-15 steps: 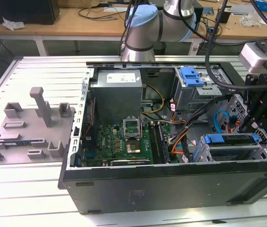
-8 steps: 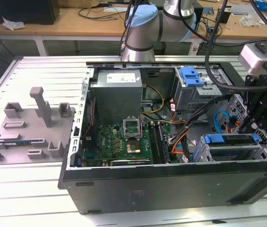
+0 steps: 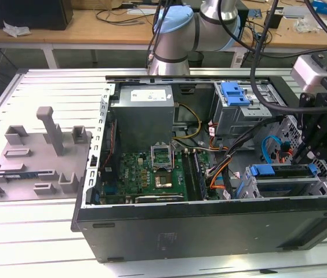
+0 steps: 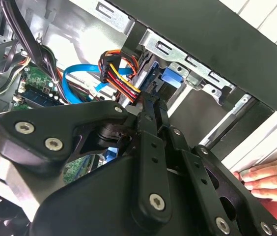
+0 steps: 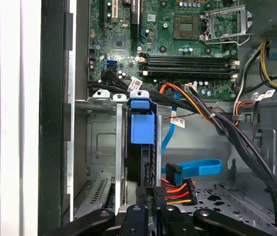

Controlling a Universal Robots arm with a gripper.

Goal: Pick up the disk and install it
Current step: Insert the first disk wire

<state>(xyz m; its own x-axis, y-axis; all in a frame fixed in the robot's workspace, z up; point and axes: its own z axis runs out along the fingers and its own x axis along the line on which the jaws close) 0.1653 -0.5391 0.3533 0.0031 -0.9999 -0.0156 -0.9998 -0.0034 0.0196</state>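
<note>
Gripper [image 5: 148,209] reaches into the drive cage; whether its jaws are closed on anything I cannot tell.

Seated upright in the cage [image 5: 104,147] at the computer case's [image 3: 210,226] front corner, the disk [image 5: 142,129] shows its blue frame end, with the gripper just behind it. A hand [image 4: 268,179] rests on the table beside the case. Judged best: push straight along the rails, clear of the cables [image 5: 178,189].

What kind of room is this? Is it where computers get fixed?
Probably a robot lab or workshop. An open computer case lies on a metal table, a robot arm reaches over it, and a wooden bench behind is strewn with cables.
</note>
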